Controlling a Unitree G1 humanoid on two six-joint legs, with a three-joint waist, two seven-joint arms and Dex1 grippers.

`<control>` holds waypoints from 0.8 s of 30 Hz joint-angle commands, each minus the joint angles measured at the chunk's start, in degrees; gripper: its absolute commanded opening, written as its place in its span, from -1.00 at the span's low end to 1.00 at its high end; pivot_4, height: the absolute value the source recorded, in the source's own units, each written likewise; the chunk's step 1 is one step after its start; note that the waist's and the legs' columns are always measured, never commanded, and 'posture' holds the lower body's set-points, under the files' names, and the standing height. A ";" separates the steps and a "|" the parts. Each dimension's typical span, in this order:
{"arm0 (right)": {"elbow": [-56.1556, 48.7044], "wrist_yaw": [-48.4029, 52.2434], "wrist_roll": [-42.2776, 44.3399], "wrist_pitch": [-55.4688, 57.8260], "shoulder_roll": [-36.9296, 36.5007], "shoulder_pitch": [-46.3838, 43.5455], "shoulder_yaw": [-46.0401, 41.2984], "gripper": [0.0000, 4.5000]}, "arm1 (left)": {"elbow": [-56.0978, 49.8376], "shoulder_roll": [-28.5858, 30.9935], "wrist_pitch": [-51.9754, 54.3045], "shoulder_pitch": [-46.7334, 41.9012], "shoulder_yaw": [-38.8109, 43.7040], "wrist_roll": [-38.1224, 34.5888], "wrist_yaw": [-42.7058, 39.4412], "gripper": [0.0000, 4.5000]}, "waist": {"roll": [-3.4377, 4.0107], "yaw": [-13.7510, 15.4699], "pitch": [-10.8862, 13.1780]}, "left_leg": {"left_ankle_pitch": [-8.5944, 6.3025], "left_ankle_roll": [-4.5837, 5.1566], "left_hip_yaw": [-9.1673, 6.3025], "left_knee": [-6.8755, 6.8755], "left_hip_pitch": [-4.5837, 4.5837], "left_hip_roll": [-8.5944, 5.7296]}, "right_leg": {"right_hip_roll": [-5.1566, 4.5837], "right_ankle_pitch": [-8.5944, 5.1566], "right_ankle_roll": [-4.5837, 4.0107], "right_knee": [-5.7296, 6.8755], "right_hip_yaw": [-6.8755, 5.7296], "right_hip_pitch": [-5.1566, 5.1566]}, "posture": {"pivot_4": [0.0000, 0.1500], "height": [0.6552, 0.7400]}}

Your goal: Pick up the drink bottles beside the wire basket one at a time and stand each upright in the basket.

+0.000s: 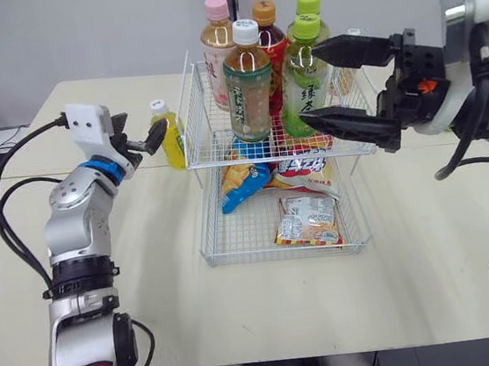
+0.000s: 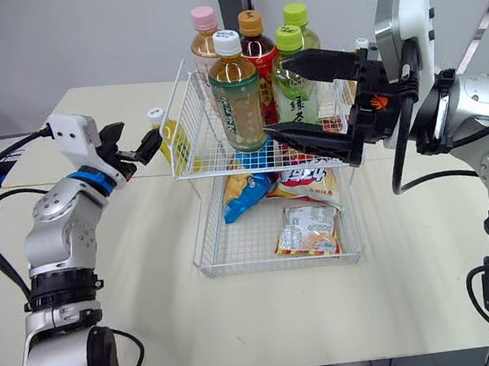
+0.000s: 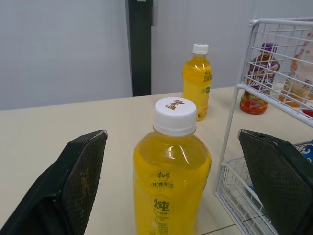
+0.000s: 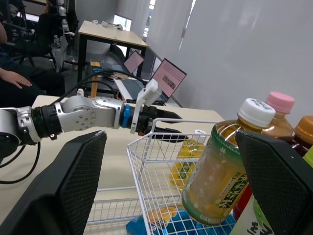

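The table [image 1: 150, 282] carries the wire basket [image 1: 192, 123], its upper tier holding five upright bottles. Outside its left wall a yellow bottle [image 3: 171, 181] stands upright, just ahead of the left gripper [image 1: 151, 140]'s spread fingers [image 3: 73, 181], ungrasped. The right gripper [image 1: 306, 84], also spread wide, hovers by the green bottles [image 1: 304, 70], farther off.

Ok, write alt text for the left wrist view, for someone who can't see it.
A yellow bottle with a white cap stands on the table just ahead of the open black fingers of the left gripper, untouched. Behind it, a second yellow bottle stands near the white wire basket.
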 commanded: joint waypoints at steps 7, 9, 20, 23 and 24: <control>-2.26 0.99 3.16 -1.31 -1.25 -3.37 -3.04 1.00 | 18.63 -2.42 -10.47 -11.88 -2.13 5.38 0.79 0.99 | 0.00 -0.03 0.00 | 0.00 0.00 0.00 0.00 -0.03 -0.01 | 0.01 0.00 0.00 -0.01 -0.02 -0.01 | 1.00 1.00; -2.47 1.47 3.18 -1.51 -1.81 -3.36 -3.33 1.00 | 22.25 -2.87 -12.17 -13.96 -2.28 6.20 1.10 0.99 | 0.00 -0.04 0.00 | 0.00 0.00 0.01 0.00 -0.04 -0.01 | 0.01 0.00 0.00 -0.01 -0.01 -0.03 | 1.00 1.00; -2.37 1.07 2.19 -1.74 -2.66 -3.81 -3.06 1.00 | 34.17 -3.93 -17.59 -20.29 -2.48 9.18 1.45 0.99 | 0.00 -0.06 0.00 | 0.00 0.00 0.02 -0.01 -0.06 -0.02 | 0.02 0.00 0.00 -0.04 -0.02 -0.04 | 1.00 1.00; -2.34 1.04 2.08 -1.83 -2.56 -3.70 -3.02 1.00 | 35.24 -3.88 -18.19 -20.86 -2.44 9.74 1.72 0.91 | 0.00 -0.07 0.00 | 0.00 0.00 0.02 -0.02 -0.06 -0.02 | 0.02 0.00 0.00 -0.04 -0.02 -0.04 | 1.00 1.00; -2.28 1.05 2.03 -1.89 -2.50 -3.69 -2.99 1.00 | 35.55 -3.87 -18.30 -20.99 -2.37 9.87 1.85 0.82 | 0.00 -0.07 0.00 | 0.00 0.00 0.02 -0.02 -0.06 -0.02 | 0.02 0.00 0.00 -0.04 -0.02 -0.04 | 1.00 1.00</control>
